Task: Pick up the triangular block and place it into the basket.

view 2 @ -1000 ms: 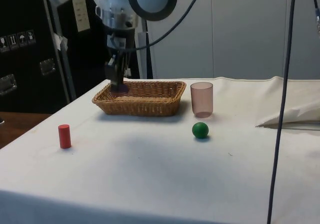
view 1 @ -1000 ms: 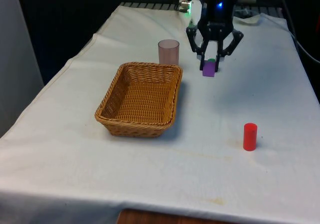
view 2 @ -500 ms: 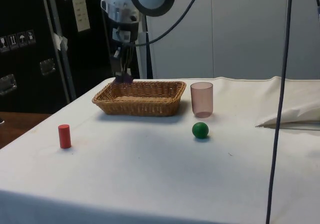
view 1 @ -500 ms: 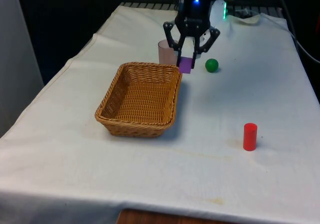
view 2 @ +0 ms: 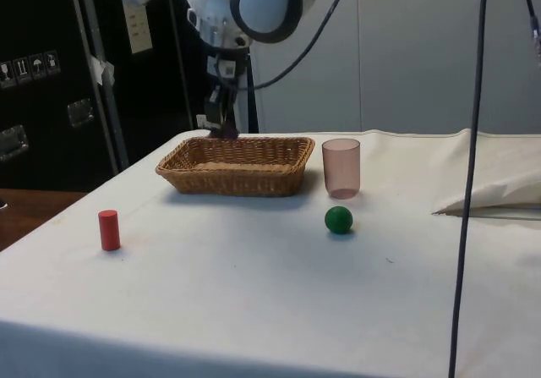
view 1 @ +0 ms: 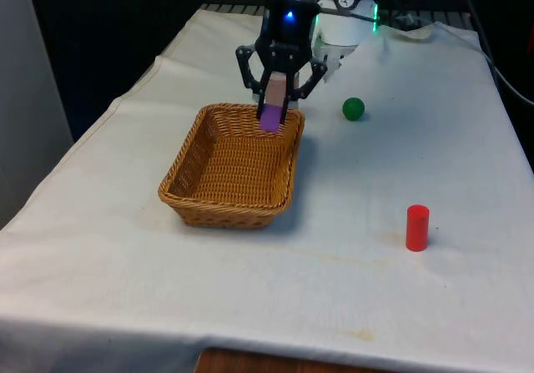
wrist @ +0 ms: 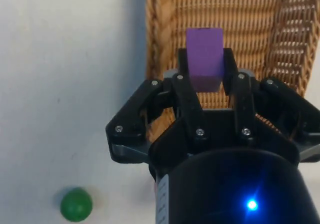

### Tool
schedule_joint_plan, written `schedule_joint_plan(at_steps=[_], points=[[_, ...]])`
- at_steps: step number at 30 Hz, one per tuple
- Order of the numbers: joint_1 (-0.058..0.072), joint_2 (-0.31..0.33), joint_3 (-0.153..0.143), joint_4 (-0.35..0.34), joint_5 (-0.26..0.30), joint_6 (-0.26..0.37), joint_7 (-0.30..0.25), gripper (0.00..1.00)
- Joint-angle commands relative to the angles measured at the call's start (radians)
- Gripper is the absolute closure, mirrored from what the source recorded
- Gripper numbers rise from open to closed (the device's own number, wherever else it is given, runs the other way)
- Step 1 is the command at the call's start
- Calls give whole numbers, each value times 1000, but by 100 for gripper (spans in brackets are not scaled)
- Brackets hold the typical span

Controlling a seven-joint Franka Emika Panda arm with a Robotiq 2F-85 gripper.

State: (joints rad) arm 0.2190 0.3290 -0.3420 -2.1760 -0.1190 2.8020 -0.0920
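The jaws [view 1: 274, 108] grip a purple block [view 1: 270, 118], hanging it over the basket's [view 1: 192, 163] far rim, clear of the wicker.

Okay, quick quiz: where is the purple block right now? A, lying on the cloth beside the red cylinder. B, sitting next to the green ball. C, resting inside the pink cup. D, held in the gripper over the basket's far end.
D: the gripper is shut on the purple block, which hangs above the far end of the basket, as the wrist view's weave beneath the block confirms.
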Motion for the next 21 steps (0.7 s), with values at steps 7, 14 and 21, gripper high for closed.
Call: schedule_joint_plan(at_steps=[7,14,21], points=[[-29,40,-8,-4,23,63,-48,67],[-42,97,-21,-5,45,127,-77,67],[-61,139,-9,-3,86,169,-108,67]])
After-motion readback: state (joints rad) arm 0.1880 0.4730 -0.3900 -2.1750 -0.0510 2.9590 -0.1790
